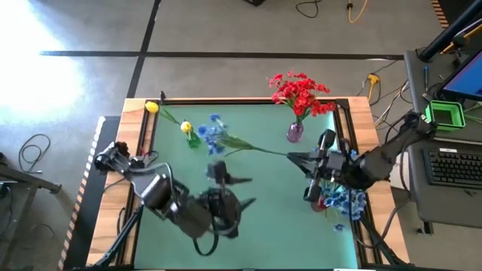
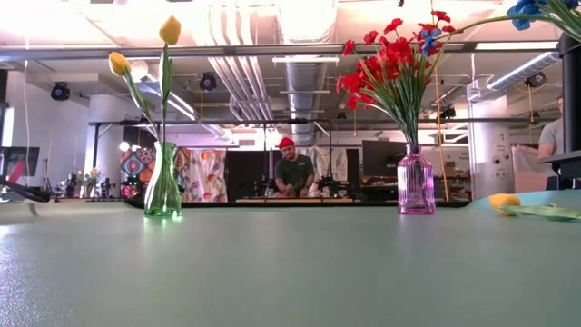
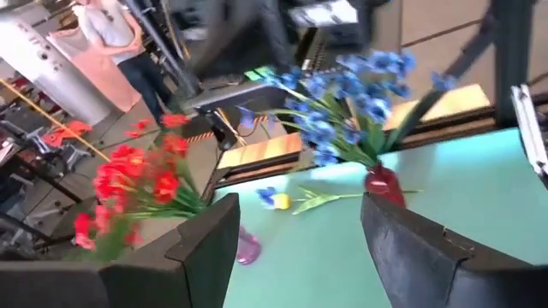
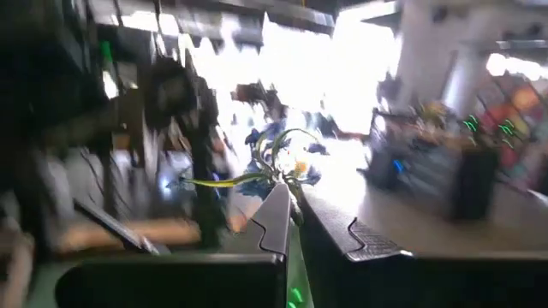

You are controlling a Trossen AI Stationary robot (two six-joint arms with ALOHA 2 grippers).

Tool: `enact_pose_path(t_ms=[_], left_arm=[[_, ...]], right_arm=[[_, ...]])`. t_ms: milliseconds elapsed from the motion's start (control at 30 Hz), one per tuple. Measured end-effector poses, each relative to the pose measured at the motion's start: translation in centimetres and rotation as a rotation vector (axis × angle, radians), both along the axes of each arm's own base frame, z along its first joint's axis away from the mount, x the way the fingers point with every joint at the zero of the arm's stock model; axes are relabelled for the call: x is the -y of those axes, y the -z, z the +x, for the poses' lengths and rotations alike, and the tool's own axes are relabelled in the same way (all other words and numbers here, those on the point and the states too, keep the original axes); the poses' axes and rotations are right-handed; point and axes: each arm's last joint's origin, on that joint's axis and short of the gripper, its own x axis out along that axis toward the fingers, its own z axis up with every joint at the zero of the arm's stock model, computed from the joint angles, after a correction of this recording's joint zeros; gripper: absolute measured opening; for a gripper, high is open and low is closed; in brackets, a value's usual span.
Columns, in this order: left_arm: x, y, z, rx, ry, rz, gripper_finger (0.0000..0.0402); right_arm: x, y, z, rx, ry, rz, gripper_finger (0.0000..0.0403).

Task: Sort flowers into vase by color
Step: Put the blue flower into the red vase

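Observation:
My right gripper point(image 1: 291, 156) is at the table's right, shut on a blue flower whose blossoms point(image 1: 213, 132) hang over the table's middle. That flower also shows at the low view's top right point(image 2: 536, 9). My left gripper point(image 1: 245, 190) is open above the near middle and holds nothing. Red flowers point(image 1: 300, 92) stand in a pink vase point(image 1: 294, 133). Two yellow tulips point(image 2: 169, 30) stand in a green vase point(image 2: 162, 186). More blue flowers point(image 3: 355, 94) stand in a red vase point(image 3: 383, 181) by the right arm. One yellow flower point(image 3: 278, 200) lies on the table. My right gripper pinches the blue flower's thin green stem point(image 1: 280, 152) near its lower end between the two fingers point(image 4: 276, 214). The fingers point roughly level toward the table's left. The stem sticks out past the fingertips, and the flower is lifted clear with its blossoms out toward the green vase.
The table has a flat wooden border point(image 1: 226, 102). A keyboard point(image 1: 456, 167) and a green box point(image 1: 444, 114) sit off the table's right. A person point(image 2: 292, 173) stands in the room behind. Bare green table top point(image 1: 263, 226) lies along the near side.

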Motion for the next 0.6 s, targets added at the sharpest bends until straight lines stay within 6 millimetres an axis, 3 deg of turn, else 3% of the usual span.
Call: enact_pose_path(t_ms=[300, 467, 600], left_arm=[[3.0, 7.7, 2.8, 0.043, 0.264, 0.026, 0.0228], [3.2, 9.6, 3.5, 0.198, 0.293, 0.050, 0.0228], [1.7, 9.4, 3.9, 0.413, 0.217, 0.065, 0.0228]], right_arm=[[0.3, 2.2, -0.7, 0.298, -0.042, -0.044, 0.0012], [0.2, 2.6, -1.1, 0.417, -0.153, -0.035, 0.0012], [0.1, 2.9, -1.1, 0.434, -0.183, -0.043, 0.0012]])
